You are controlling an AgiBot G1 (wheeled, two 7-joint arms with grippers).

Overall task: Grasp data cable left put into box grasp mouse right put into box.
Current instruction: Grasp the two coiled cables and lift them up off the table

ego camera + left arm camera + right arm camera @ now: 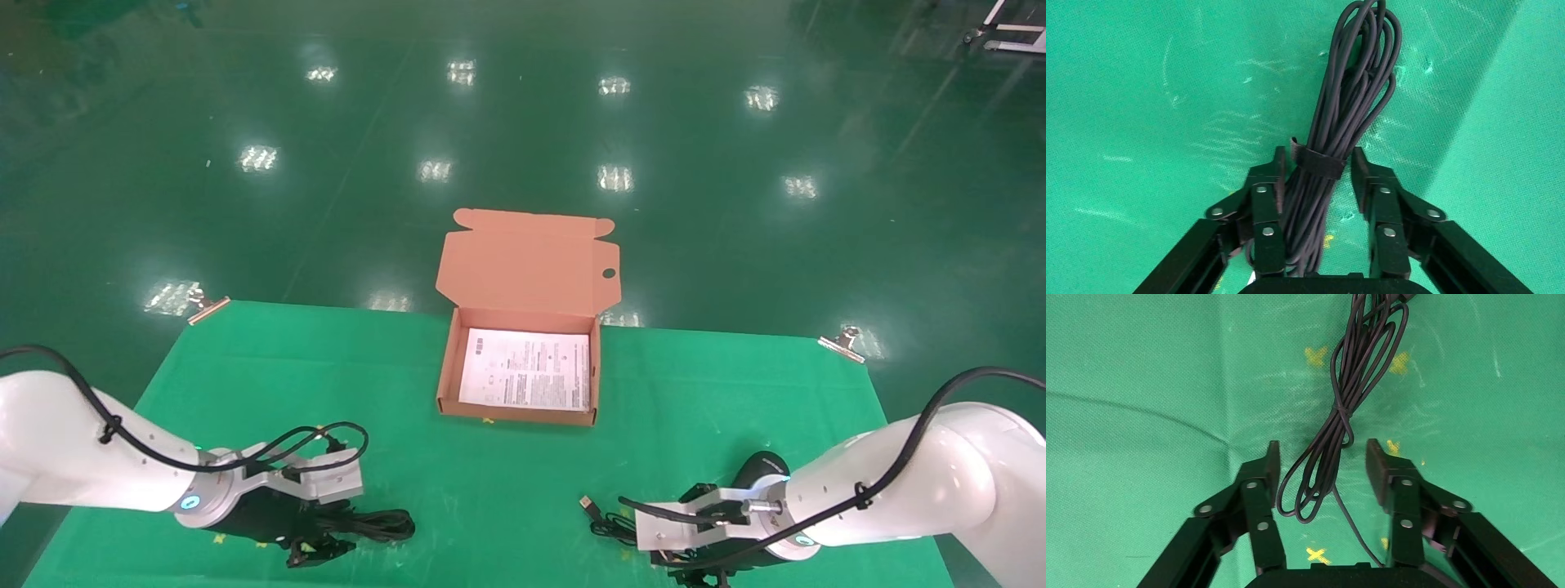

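The data cable [1346, 104], a thick bundle of black loops held by a strap, lies on the green cloth near the front left [372, 523]. My left gripper [1318, 162] is open and straddles the bundle at the strap, one finger against it and a gap at the other. In the head view the left gripper [315, 551] sits low over the cable. The black mouse [764, 469] rests at the front right, partly hidden by my right arm. Its thin cord [1340, 416] lies between the fingers of my open right gripper [1321, 456]. The orange box [523, 412] stands open at mid-table.
A white printed sheet [527, 369] lies in the box, whose lid [527, 261] stands up at the back. The cord's USB plug [587, 504] points toward the table's middle. Metal clips [208, 309] [842, 343] hold the cloth's far corners. Yellow crosses [1316, 355] mark the cloth.
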